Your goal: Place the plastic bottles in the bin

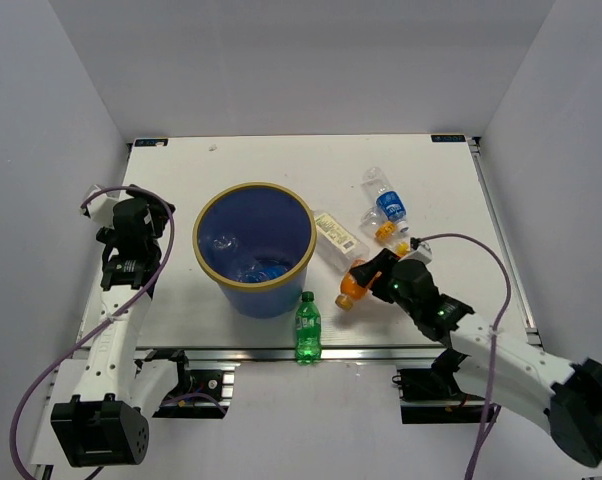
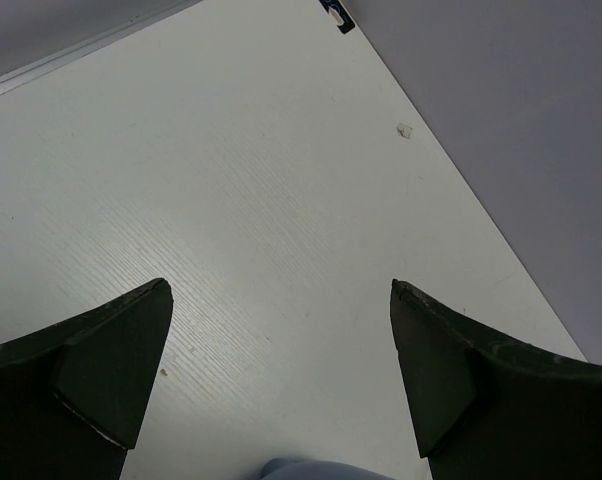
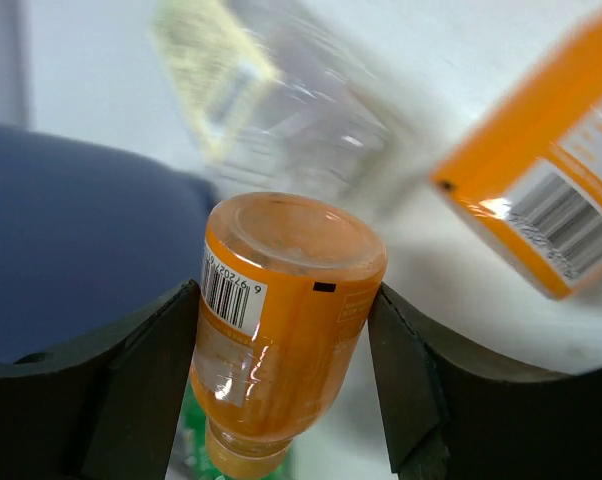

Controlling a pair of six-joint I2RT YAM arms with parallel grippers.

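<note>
White bench point(image 1: 181, 170) from above: the bin point(image 1: 256, 300) sits left of centre, with a green bottle point(image 1: 307, 328) lying just in front of it. My right pincer point(image 1: 369, 280) grips an orange bottle point(image 1: 349, 292) near the bin. Left wrist — left pincer point(image 2: 279, 290) spread wide over the bench. Right wrist — its jaws press that orange bottle's sides.

Bin point(image 1: 261, 300): round, blue, tan rim, upright. Orange bottle point(image 3: 281, 340) pinched in my right gripper point(image 3: 281, 292), base toward my wrist. Second orange bottle point(image 3: 541, 190) lying just beside it. Green bottle point(image 1: 307, 328) lying, just beside bin on its near side. Yellow-label clear bottle point(image 1: 336, 238) lying right of bin. Blue-label clear bottle point(image 1: 385, 200) lying farther right.
</note>
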